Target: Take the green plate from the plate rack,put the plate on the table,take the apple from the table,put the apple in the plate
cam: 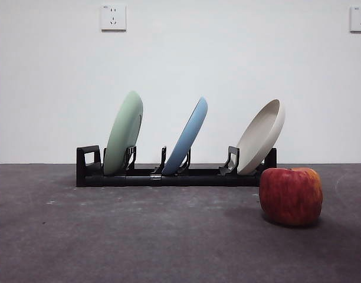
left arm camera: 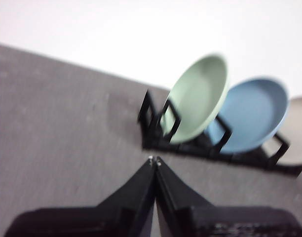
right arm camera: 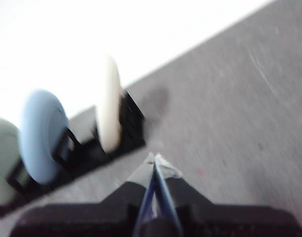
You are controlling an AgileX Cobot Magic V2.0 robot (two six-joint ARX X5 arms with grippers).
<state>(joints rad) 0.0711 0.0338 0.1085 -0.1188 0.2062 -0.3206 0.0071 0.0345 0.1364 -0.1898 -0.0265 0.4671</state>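
The green plate stands tilted in the left slot of the black plate rack. It also shows in the left wrist view and at the edge of the right wrist view. The red apple sits on the dark grey table, in front of the rack's right end. My left gripper is shut and empty, short of the rack. My right gripper is shut and empty, short of the rack's other end. Neither gripper shows in the front view.
A light blue plate stands in the middle slot and a cream-beige plate in the right slot. A white wall with two sockets rises behind the table.
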